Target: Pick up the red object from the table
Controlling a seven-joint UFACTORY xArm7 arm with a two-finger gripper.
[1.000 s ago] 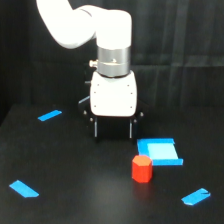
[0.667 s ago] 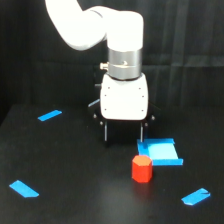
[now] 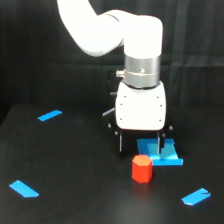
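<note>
Approach step in hand. The red object [image 3: 142,168] sits on the table [image 3: 75,200], near side of a blue piece [image 3: 162,152]. The gripper [image 3: 139,148] is held spread apart, empty, just above-behind it. Lowering around the block is needed next.

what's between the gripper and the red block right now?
In the exterior view, nothing: the open gripper hangs just behind and above the red object, with blue tape on the table showing in the short gap. The large blue tape piece lies behind the red object.
</note>
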